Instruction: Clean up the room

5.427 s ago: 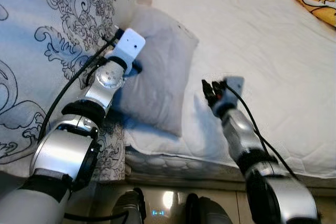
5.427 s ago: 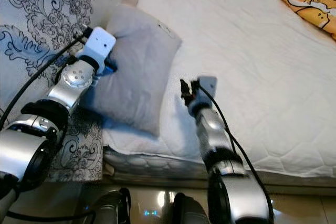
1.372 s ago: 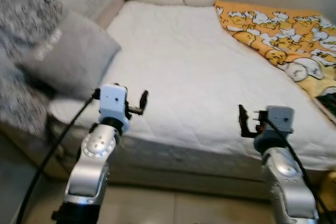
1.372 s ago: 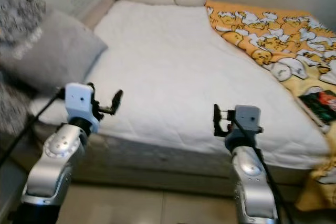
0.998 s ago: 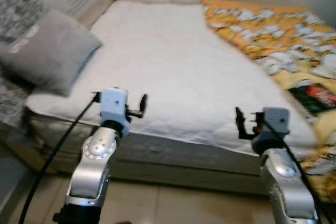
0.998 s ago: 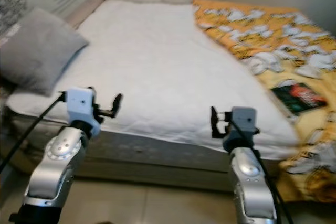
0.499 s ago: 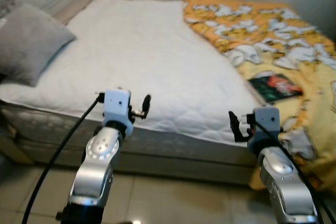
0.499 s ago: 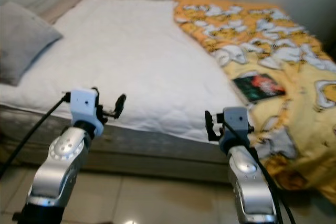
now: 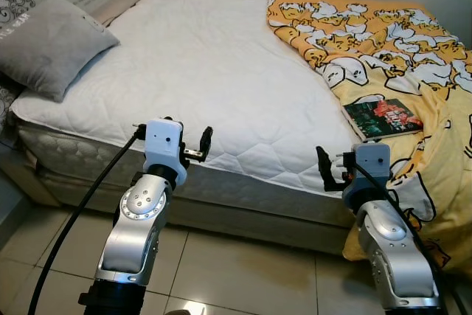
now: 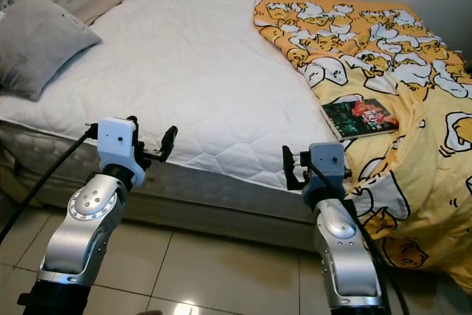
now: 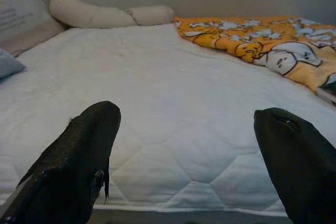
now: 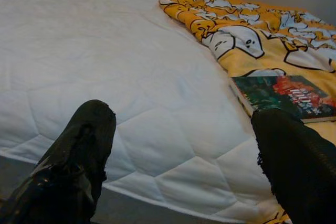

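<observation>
Left eye view shows a book [image 9: 382, 117] lying on the yellow duck blanket [image 9: 413, 49] at the bed's [image 9: 199, 71] right edge. Right gripper [image 12: 184, 150] hovers near it, fingers apart; left gripper [image 11: 184, 156] hangs at the mattress edge, fingers apart too. A grey pillow [image 9: 51, 42] rests far left.

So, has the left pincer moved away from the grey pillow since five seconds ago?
Yes. It was against the grey pillow; the left pincer now hangs open before the mattress edge, further along the bed's side.
</observation>
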